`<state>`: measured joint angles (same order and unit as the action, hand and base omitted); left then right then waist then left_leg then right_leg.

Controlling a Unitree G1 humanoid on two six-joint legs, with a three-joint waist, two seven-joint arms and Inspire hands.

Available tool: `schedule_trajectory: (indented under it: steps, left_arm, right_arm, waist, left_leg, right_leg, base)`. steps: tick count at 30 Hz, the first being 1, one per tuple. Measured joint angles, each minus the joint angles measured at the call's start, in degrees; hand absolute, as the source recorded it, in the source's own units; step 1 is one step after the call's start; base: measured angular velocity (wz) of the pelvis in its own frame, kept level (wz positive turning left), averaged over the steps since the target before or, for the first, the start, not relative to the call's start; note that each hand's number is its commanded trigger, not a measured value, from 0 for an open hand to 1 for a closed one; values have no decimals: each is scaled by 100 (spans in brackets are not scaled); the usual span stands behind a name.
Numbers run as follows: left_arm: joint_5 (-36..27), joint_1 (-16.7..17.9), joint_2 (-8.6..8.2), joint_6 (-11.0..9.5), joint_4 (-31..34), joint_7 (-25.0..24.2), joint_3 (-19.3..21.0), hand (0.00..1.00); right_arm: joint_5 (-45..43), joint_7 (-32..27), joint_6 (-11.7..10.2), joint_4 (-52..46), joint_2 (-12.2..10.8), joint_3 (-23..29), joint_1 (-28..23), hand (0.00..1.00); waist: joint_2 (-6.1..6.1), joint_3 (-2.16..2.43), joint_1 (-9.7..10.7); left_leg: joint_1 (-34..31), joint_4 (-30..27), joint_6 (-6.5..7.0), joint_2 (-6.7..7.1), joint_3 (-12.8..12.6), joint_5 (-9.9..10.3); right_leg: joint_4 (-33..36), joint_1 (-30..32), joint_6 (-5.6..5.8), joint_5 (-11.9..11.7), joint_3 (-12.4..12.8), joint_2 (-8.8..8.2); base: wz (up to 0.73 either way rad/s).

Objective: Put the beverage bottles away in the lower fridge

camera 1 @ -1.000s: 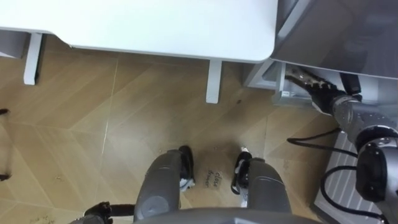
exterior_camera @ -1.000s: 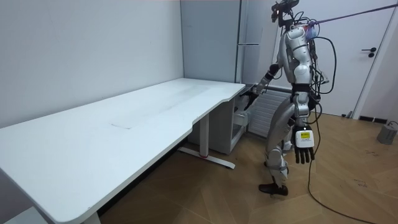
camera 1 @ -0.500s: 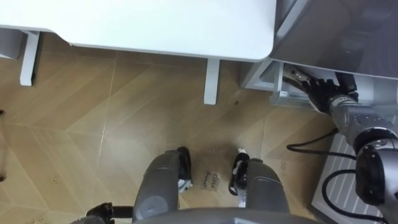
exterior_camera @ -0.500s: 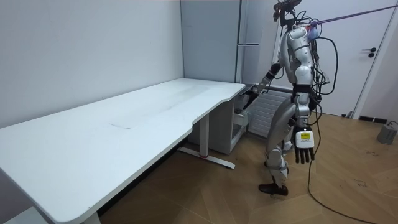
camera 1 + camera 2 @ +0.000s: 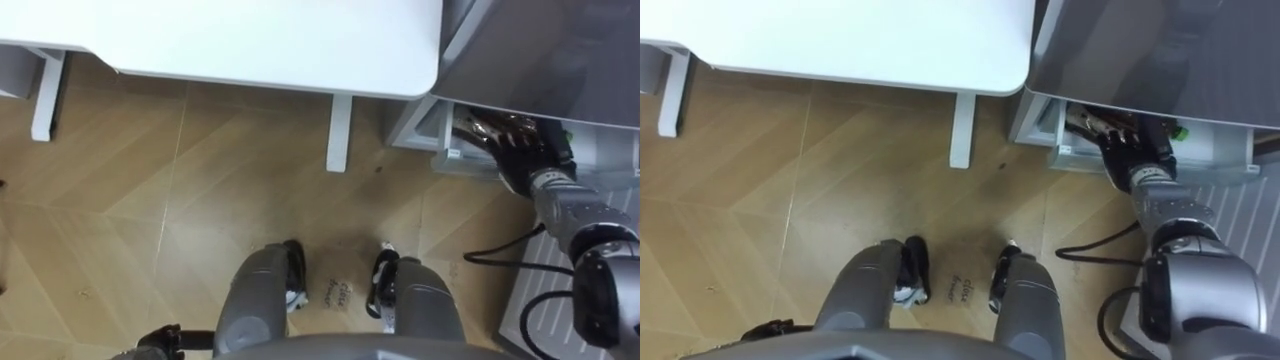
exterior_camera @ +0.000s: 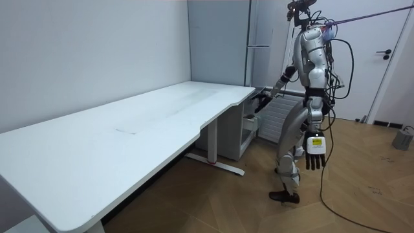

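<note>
The room is lit brightly and evenly from overhead. The white tabletop (image 5: 250, 40) is rendered almost without shading, and a soft sheen is seen on it in the room view. A faint shadow is cast beneath its edge on the wooden floor (image 5: 150, 200). The lower fridge compartment (image 5: 445, 155) is dimmer, and the right hand (image 5: 512, 148) there is left in shade.

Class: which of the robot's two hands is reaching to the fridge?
The right hand, stretched forward to the fridge's lower compartment; the left hand hangs by the robot's side, away from it.
</note>
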<state>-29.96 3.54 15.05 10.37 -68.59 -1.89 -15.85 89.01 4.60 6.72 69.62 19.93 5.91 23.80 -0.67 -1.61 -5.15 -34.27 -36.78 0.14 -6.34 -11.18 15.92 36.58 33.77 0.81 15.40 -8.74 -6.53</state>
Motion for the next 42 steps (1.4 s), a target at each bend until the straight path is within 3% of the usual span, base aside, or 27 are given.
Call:
schedule_trajectory:
  steps: [8,12,14,22,35,42]
  left_arm:
    - [-493,41,13,-242,-12,-96,-2,0]
    - [-669,75,13,-354,-15,-106,13,0]
    - [-686,170,15,-418,-26,-108,14,0]
    - [-873,256,17,-574,-62,-169,116,0]
    - [-996,313,-47,-713,-38,-264,275,0]
    - [-987,311,-61,-716,-62,-187,289,0]
  right_arm:
    - [-891,47,-202,-1114,-14,-618,-855,0]
    - [-1799,40,-255,-1681,-33,-920,-1376,0]
    - [-2057,34,-263,-1709,-163,-927,-1597,0]
    - [-2881,-20,-424,-1872,-413,-1028,-1977,0]
    - [-3767,-45,-470,-1860,-541,-1143,-2419,0]
    - [-3810,-438,-543,-1842,-624,-1149,-2529,0]
  waist:
    - [-59,66,76]
    - [-57,77,91]
    - [-47,102,127]
    - [-57,127,360]
    - [-145,154,404]
    - [-145,133,374]
  left_leg:
    - [272,134,-17,-10,11,6]
    - [412,244,-13,-6,-105,5]
    - [578,343,-13,-5,-204,5]
    - [797,449,-11,-6,-269,6]
    - [901,547,-4,0,-283,7]
    - [892,591,-2,6,-282,11]
  right_leg:
    - [-183,-235,-12,-78,73,81]
    - [-276,-307,16,-129,164,91]
    - [-348,-415,27,-151,229,94]
    - [-467,-601,32,-187,253,98]
    - [-651,-736,60,-243,226,106]
    - [-693,-713,78,-257,305,147]
  base:
    - [-9]
    - [-11]
    - [-17]
    - [-5]
    - [0]
    - [0]
